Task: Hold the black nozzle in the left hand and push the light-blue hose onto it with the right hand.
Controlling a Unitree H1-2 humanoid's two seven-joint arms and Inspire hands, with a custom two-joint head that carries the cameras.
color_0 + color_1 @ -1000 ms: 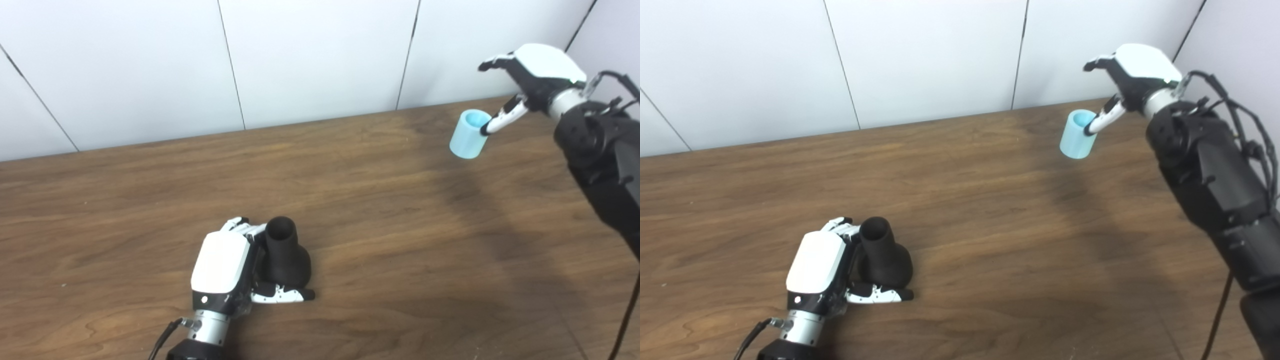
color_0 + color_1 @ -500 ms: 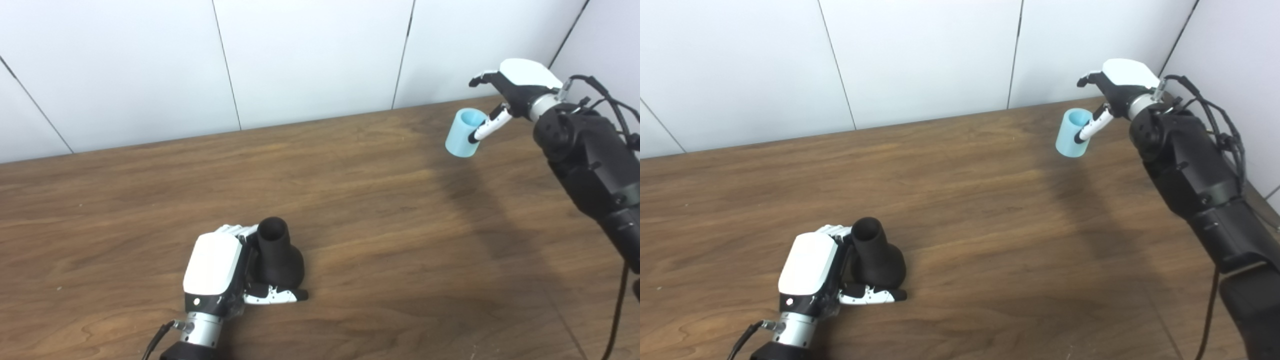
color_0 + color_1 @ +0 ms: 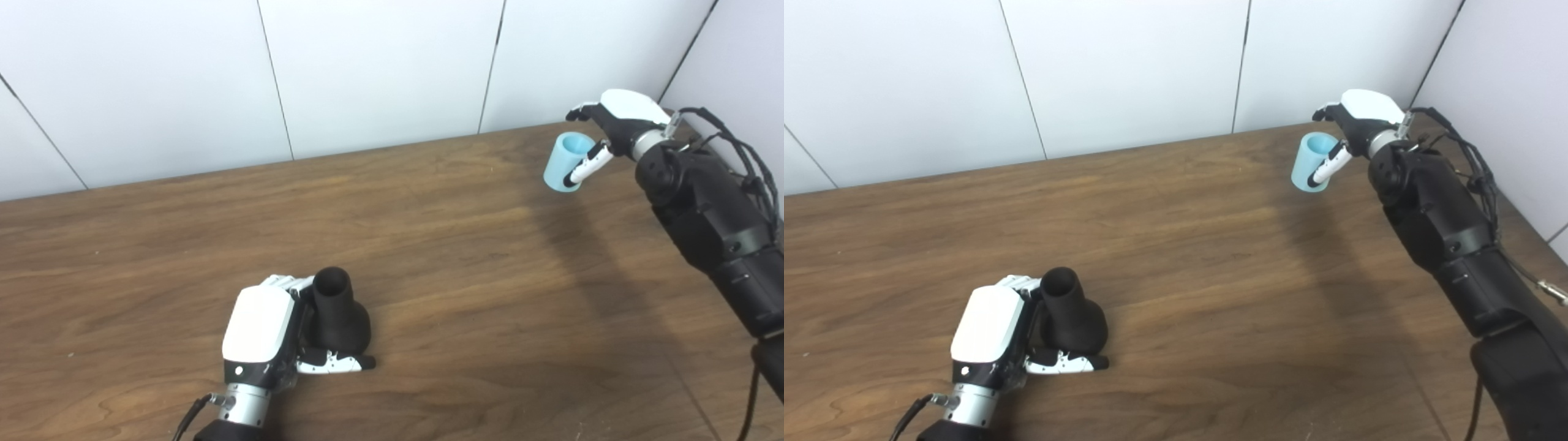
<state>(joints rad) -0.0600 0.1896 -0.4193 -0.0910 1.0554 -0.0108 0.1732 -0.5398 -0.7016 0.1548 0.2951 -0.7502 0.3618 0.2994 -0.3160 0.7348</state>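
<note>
Now the left robot hand (image 3: 260, 324) sits low near the front edge of the table (image 3: 465, 294), toward its left half, and its fingers (image 3: 285, 282) wrap round the far side of the black nozzle (image 3: 335, 313) while the thumb lies flat along the wood in front of the nozzle's wide base. That's a hold, fingers closed on the nozzle, which stands upright on its flared base with the narrow open mouth tilted a touch toward the back wall. Its base looks to be resting on the table. Over at the far right corner, well apart from all that, the right robot hand (image 3: 1350, 125) is at the light-blue hose (image 3: 1311, 162), a short pale tube with its open end facing up and slightly toward the camera. The thumb presses along the near right side of the tube and the other fingers reach over and behind its rim, but the hand is not yet closed on it. The hose's lower end rests on the wood. The black right forearm runs back along the right edge of the table, cables looping beside it. White wall panels stand behind the table's back edge.
</note>
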